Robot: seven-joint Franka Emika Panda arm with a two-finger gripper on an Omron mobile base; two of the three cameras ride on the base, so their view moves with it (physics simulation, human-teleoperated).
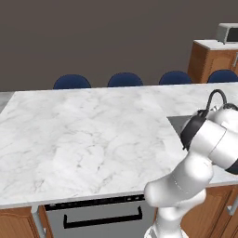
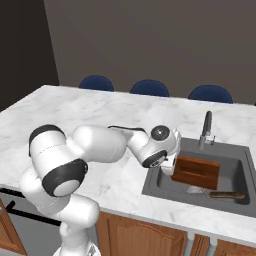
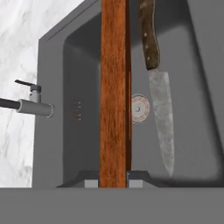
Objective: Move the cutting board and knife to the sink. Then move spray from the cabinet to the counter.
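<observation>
Four blue chairs (image 1: 72,82) ranged along the far edge, backs just above the worktop. Grey tap (image 2: 206,129) upright at the back rim of the basin, spout turned over the bowl; side lever (image 3: 27,84) dark. Round silver drain (image 3: 140,108) in the basin floor. Grey appliance (image 1: 227,32) on a wooden unit (image 1: 209,59), far right. Black-handled drawer front (image 1: 101,217) below the near edge.

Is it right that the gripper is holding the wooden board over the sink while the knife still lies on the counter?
Not quite: the knife already lies in the sink, as the hand view shows. The gripper does hold the cutting board over the sink.
</observation>
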